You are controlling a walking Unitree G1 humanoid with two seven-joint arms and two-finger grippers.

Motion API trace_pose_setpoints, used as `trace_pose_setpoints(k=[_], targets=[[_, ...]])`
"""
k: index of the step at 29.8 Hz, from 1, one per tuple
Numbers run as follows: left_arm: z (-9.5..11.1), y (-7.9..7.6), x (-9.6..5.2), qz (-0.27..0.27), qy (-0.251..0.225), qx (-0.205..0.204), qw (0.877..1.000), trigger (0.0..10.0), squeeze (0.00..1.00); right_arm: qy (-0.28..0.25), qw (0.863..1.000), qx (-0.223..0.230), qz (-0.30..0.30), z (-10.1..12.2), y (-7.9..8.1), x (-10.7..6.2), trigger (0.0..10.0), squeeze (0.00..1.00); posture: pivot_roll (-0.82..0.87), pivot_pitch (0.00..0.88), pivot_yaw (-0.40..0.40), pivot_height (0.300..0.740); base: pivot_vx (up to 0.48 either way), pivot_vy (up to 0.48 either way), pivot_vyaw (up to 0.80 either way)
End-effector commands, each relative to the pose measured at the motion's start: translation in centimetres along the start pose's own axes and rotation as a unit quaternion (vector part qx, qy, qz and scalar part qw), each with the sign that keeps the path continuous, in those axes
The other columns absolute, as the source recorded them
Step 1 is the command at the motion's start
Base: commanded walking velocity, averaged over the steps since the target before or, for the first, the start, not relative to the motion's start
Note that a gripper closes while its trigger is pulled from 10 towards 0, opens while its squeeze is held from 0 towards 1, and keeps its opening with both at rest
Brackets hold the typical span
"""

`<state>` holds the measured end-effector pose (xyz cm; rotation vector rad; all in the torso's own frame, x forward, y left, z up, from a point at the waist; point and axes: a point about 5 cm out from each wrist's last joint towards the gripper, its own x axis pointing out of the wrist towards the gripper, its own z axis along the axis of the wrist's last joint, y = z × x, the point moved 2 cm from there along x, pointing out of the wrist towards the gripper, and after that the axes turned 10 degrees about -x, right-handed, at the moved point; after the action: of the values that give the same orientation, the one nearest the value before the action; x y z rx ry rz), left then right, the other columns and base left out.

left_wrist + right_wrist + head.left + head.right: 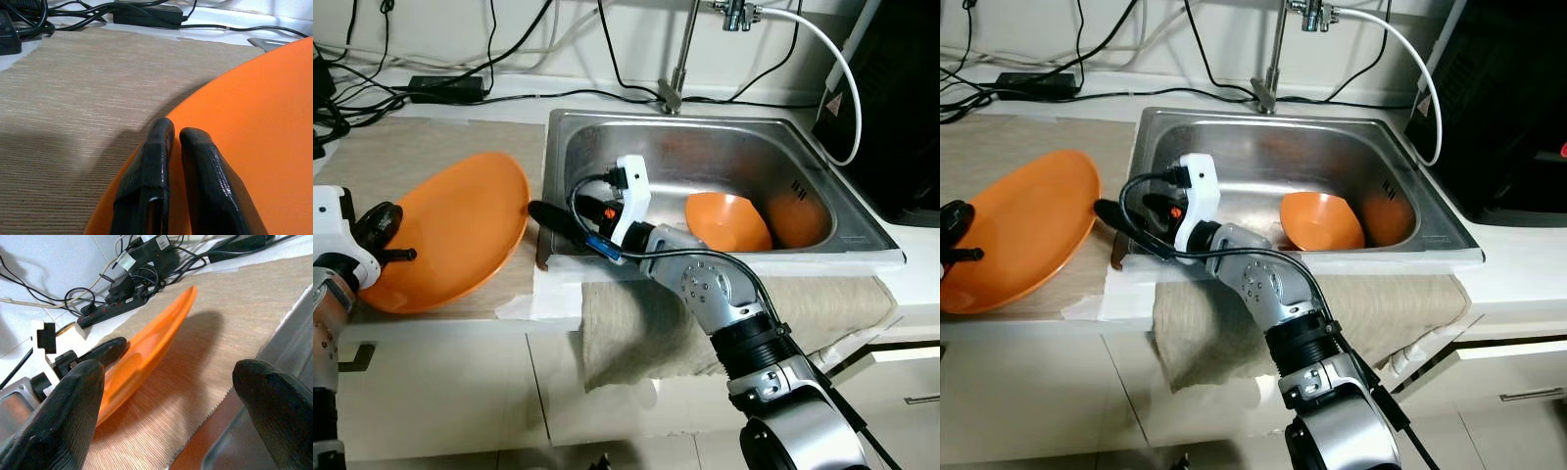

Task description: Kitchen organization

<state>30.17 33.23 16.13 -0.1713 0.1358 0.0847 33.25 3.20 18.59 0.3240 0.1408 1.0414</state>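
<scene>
A large orange plate is held tilted over the beige mat on the counter left of the sink. My left gripper is shut on the plate's left rim. In the left wrist view its fingers pinch the plate's edge. My right gripper reaches leftward over the sink's left rim, near the plate's right edge. It stands open with nothing between its fingers, facing the plate. An orange bowl lies in the steel sink.
A faucet and a white hose rise behind the sink. Cables and a power adapter lie along the back wall. A black appliance stands at the right. A beige towel hangs over the counter's front edge.
</scene>
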Motion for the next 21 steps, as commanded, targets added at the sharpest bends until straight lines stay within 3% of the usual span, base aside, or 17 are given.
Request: trace_pose_setpoints(k=[1, 15, 21], targets=[[-4.0, 0.3, -0.2, 0.014, 0.076, -0.020, 0.997, 10.0, 0.00, -0.044, 0.996, 0.004, 0.075, 2.6, 4.7, 3.1, 10.0, 0.00, 0.14, 0.008, -0.107, 0.740, 0.000, 0.000, 0.00], [-3.8, 0.1, -0.3, 0.009, 0.076, -0.019, 0.997, 10.0, 0.00, -0.039, 0.995, 0.045, 0.077, 1.2, 5.5, 4.5, 10.0, 0.00, 0.15, 0.011, -0.107, 0.740, 0.000, 0.000, 0.00], [-4.0, 0.0, -0.4, 0.009, 0.077, -0.020, 0.997, 10.0, 0.00, -0.037, 0.995, 0.042, 0.078, 0.9, 5.7, 4.9, 10.0, 0.00, 0.16, 0.009, -0.112, 0.740, 0.000, 0.000, 0.00]])
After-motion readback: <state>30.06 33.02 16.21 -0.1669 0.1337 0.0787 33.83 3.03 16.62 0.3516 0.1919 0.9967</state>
